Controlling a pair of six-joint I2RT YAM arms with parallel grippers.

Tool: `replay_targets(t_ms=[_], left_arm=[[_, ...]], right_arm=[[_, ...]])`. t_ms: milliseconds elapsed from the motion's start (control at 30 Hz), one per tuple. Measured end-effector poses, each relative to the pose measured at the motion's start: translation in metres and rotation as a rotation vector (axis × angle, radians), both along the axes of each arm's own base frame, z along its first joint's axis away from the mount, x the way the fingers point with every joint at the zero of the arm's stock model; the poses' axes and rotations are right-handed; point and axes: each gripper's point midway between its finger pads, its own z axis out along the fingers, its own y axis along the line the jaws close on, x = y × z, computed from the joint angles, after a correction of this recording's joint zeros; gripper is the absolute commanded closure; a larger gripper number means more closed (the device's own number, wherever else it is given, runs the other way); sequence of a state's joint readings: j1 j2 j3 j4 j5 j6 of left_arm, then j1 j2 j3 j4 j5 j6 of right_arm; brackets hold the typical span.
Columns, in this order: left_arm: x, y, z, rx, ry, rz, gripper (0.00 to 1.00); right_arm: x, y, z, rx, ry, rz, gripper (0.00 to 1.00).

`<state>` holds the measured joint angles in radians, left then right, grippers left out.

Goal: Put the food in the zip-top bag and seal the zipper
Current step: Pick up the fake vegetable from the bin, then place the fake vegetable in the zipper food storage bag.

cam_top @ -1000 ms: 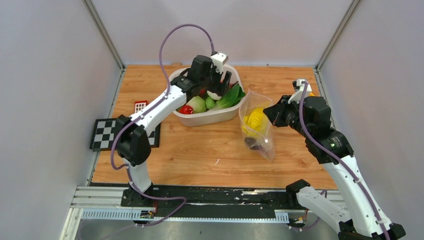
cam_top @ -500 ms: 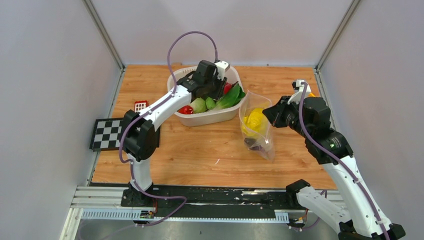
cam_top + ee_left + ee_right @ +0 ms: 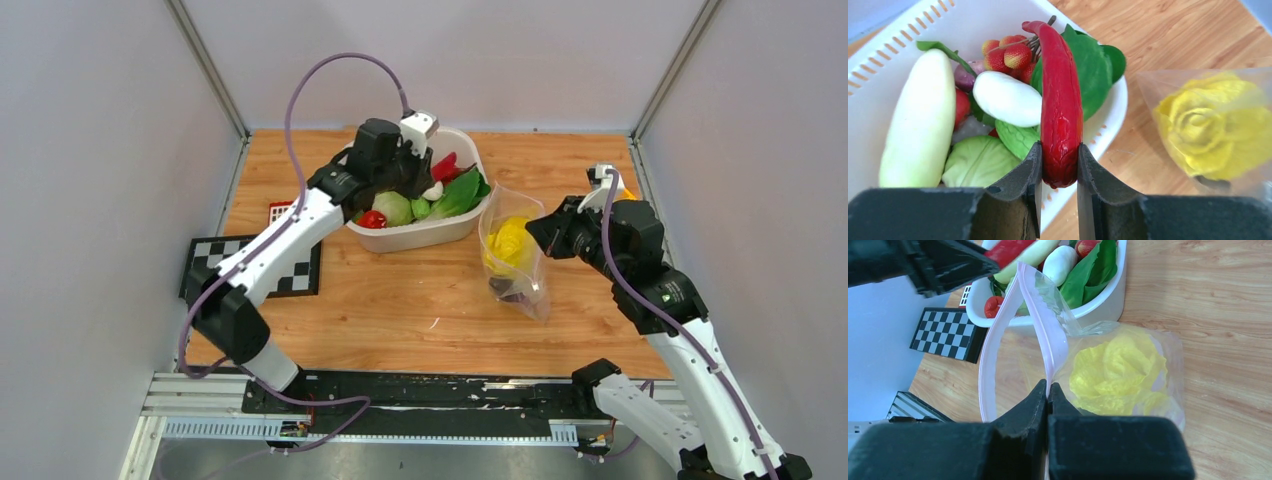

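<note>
While right jaws pinch the zipper (image 3: pixel 1050 340), left jaws, spread before, now clamp what seems a chili (image 3: pixel 1061 100).

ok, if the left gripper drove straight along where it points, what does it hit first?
Left gripper, shut on the red chili pepper, points into the white tub. Probably the green leaf under the pepper first, or the white egg-shaped piece beside it; depth is unclear.

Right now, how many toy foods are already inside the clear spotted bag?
2: a yellow cabbage in the middle of the zip-top bag, and a dark purple piece beneath it at the bottom. Others may hide behind the cabbage.
</note>
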<state>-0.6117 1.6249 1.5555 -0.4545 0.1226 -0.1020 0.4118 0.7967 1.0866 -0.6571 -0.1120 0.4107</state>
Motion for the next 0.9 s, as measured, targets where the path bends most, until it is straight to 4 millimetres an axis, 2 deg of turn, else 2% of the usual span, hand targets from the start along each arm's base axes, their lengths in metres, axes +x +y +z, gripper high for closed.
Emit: replay_targets(t_ms=[100,333,467,567,733,900], left_arm=[[-0.021,0.013,0.025,-0.04,-0.043,-0.006,0.83],[-0.099,0.039,0.071,-0.189,-0.1,-0.101,0.8],[-0.148,0.041,0.113,-0.304,-0.161,-0.253,0.79],[-0.179,0.038,0.13,-0.362,-0.17,-0.38,0.77],[-0.21,0.022,0.126,-0.347,-0.116,-0.548,0.78],[-0.221,-0.011,0.097,-0.198,-0.036,-0.645,0.77]], right_arm=[[0.0,0.001,-0.003,0.006,0.005,0.001,1.0],[0.0,0.003,-0.005,0.013,0.007,0.009,1.0],[0.001,0.003,-0.004,0.016,0.003,0.009,1.0],[0.0,0.004,-0.004,0.019,0.004,0.011,1.0],[0.0,0.005,-0.004,0.021,0.006,0.019,1.0],[-0.001,0.007,-0.005,0.024,0.01,0.03,1.0]])
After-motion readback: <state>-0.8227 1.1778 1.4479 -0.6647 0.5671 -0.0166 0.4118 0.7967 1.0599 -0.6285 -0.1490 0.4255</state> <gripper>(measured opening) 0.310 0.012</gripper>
